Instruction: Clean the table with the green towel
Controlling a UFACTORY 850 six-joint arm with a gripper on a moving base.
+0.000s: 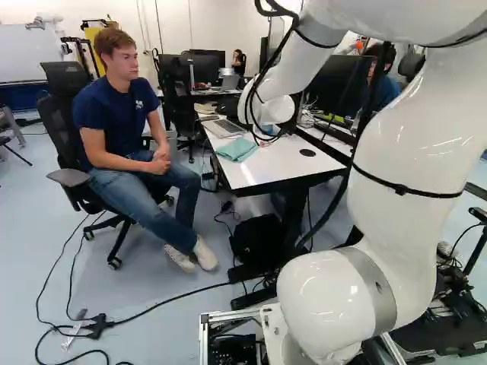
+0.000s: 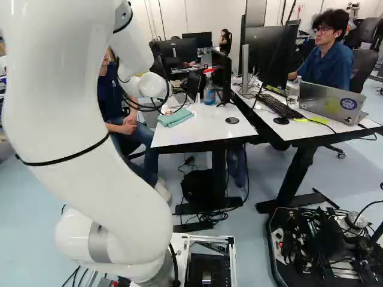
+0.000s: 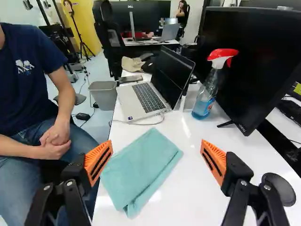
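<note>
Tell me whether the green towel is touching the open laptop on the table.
Apart. The wrist view shows a strip of white table between the towel and the laptop, with a thin cable lying in that gap.

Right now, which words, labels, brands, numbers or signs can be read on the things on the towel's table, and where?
None can be read surely.
Spray bottle: label, too blurred.
Laptop: sticker by the keyboard, too small.
Monitor beside the bottle: lower-edge lettering, too small.
Green towel: no text seen.
</note>
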